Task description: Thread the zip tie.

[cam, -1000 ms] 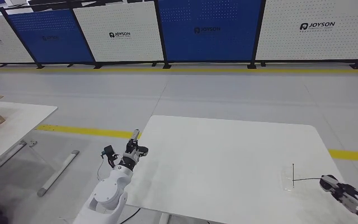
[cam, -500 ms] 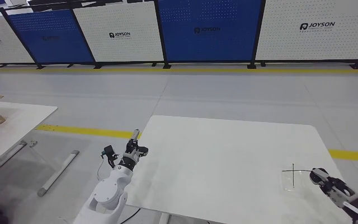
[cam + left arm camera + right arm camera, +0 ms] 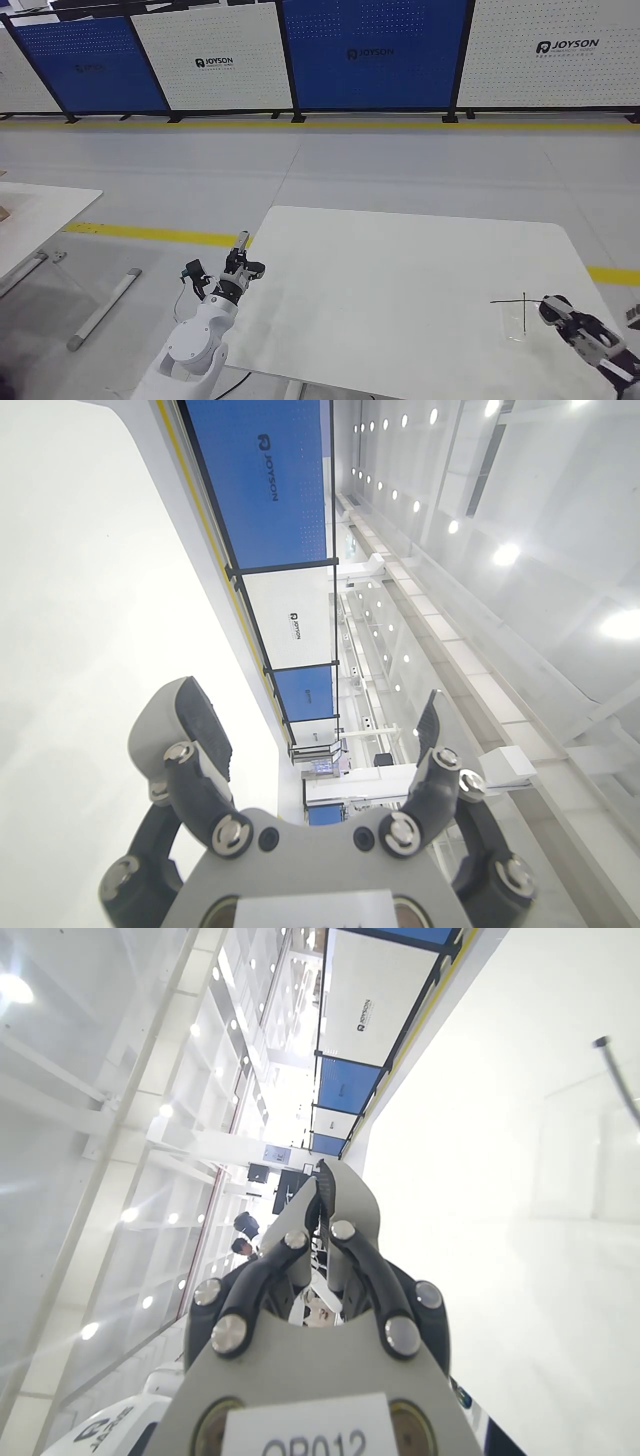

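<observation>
Blue and white pegboard panels [image 3: 375,55] are lining the far side of the hall, and a white table [image 3: 400,280] is filling the lower middle of the top view. At the lower right of that view, the right gripper [image 3: 548,304] is pinching one end of a thin black zip tie [image 3: 510,300], which is sticking out leftward over the table. The right wrist view is showing this gripper [image 3: 320,1178] with its fingers pressed together. A second zip tie [image 3: 524,320] is lying across a clear tray [image 3: 512,330], crossing under the held strap; its head and strap [image 3: 617,1073] are showing at the upper right of the right wrist view. By the table's left edge, the left gripper [image 3: 242,243] is pointing level toward the far side, its fingers spread wide and holding nothing [image 3: 315,700].
</observation>
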Robot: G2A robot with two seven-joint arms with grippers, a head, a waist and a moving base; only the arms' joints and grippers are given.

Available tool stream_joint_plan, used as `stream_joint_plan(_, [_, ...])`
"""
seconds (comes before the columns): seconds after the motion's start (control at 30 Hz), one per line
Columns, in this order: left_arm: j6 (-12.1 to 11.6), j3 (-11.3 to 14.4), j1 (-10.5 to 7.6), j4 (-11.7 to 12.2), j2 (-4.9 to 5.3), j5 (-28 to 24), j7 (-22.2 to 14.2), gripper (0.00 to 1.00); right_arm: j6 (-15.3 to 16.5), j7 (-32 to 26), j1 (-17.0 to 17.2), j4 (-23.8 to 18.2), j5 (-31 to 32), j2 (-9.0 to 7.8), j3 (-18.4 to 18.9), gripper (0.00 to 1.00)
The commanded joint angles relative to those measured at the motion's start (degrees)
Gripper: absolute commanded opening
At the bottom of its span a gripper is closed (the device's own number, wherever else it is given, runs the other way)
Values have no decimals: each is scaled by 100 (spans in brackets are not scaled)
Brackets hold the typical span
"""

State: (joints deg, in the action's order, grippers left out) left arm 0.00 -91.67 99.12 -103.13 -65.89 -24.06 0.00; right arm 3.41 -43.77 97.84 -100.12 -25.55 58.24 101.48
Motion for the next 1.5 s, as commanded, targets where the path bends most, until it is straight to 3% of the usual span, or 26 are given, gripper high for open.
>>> stream_joint_plan(0.0, [0,0,0,0,0,0,0,100,-40,79,-44,-159,44,18,-197,0])
stream_joint_plan(0.17, [0,0,0,0,0,0,0,100,-125,454,-286,-323,325,90,-942,0])
stream_joint_plan(0.27, [0,0,0,0,0,0,0,100,-308,877,-480,-165,686,143,-1427,0])
stream_joint_plan(0.8, [0,22,-17,-24,-3,-28,-53,100,-357,931,-502,-147,716,150,-1475,0])
stream_joint_plan(0.93, [76,103,-71,-248,11,-26,-668,100,-357,931,-502,-147,716,150,-1475,0])
stream_joint_plan(1.13, [338,512,-48,-571,41,179,-1804,100,-357,931,-502,-147,716,150,-1475,0])
stream_joint_plan(1.23, [416,742,-91,-533,46,310,-2146,100,-357,931,-502,-147,716,150,-1475,0])
stream_joint_plan(1.33, [428,1001,-171,-349,37,330,-2382,100,-357,931,-502,-147,716,150,-1475,0])
stream_joint_plan(1.47, [428,1021,-192,-302,35,305,-2402,100,-357,931,-502,-147,716,150,-1475,0])
